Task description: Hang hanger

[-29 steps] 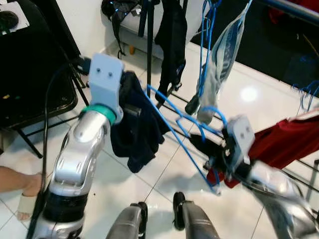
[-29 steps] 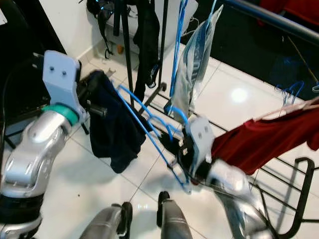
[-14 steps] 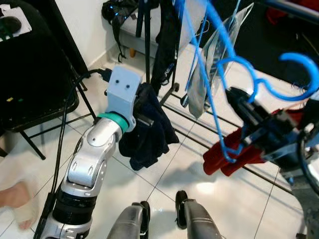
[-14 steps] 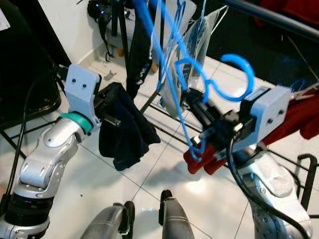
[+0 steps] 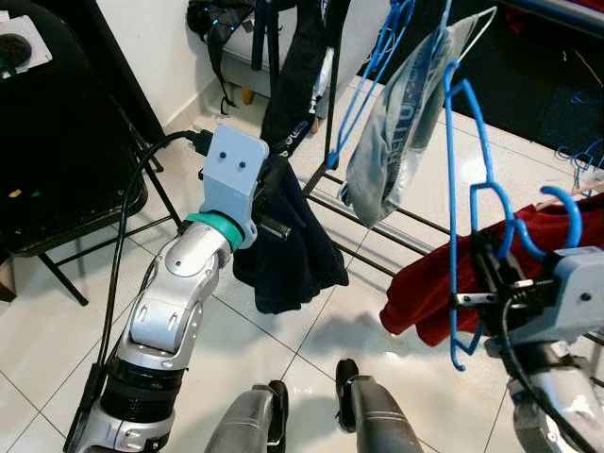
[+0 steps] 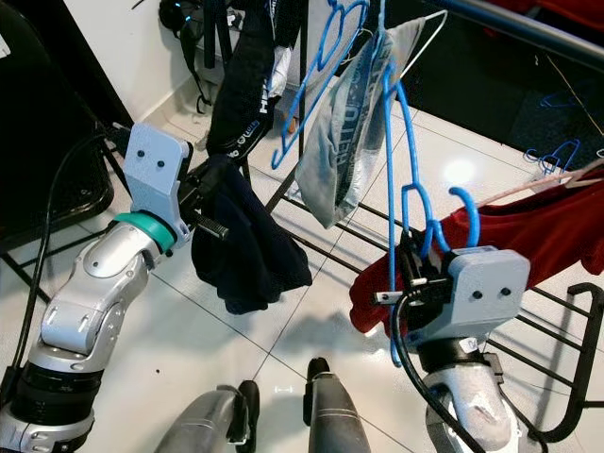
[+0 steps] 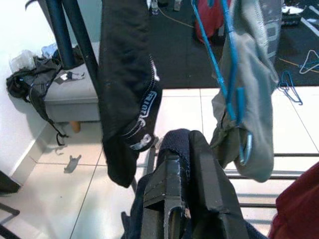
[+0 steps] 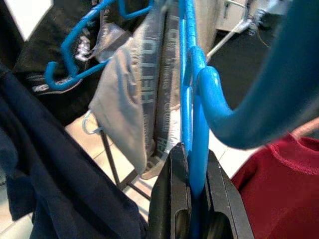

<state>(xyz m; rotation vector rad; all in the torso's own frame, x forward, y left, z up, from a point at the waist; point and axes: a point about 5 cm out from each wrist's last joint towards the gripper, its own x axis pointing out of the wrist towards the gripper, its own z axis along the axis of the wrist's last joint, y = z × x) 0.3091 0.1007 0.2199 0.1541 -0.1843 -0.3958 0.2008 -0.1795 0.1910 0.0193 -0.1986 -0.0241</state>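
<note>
Now the blue hanger (image 6: 392, 203) stands upright at the robot's right, its neck pinched between the fingers of the right hand (image 8: 192, 199), beside a red garment (image 6: 528, 241). Left hand (image 7: 182, 184) is closed on a dark cloth (image 5: 293, 250), near a grey garment (image 5: 392, 142) on the rack.

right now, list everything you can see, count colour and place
hanger: 1, blue, upright in right hand
dark cloth: 1, navy, hanging from left hand
grey garment: 1, on a white hanger on the rack
black garment: 1, hanging at rack's left
red garment: 1, on a hanger above low rails, right
chair: 1, black, far left
bench: 1, grey, by wall
left hand: shut on dark cloth
right hand: shut on hanger
</note>
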